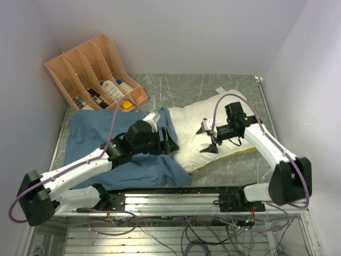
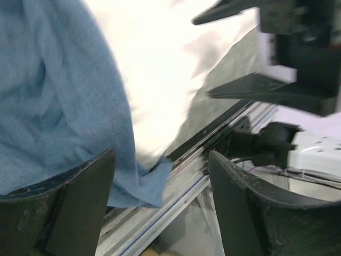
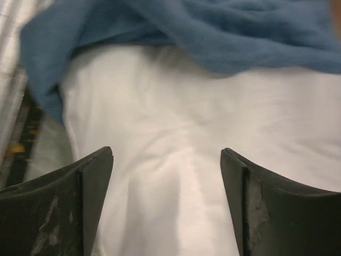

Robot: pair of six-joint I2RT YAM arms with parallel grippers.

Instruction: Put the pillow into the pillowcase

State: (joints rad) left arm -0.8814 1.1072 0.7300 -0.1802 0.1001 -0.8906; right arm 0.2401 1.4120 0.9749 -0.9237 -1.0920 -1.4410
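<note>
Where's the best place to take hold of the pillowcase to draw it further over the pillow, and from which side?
Pinch the pillowcase at the edge draped over the pillow, coming down from above with the left pincer, open right over it. The cloth lies slack and wrinkled, so a raised fold there probably gives the easiest bite.

Blue pillowcase [image 1: 88, 136], cream-white pillow [image 1: 189, 127], peach organizer [image 1: 80, 68]

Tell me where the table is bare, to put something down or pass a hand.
Bare table shows along the far side, behind the pillow and right of the file rack. Another patch lies near right, between the pillow's yellow edge and the front rail. The middle is crowded: the left gripper and right gripper hang open where pillowcase meets pillow.
</note>
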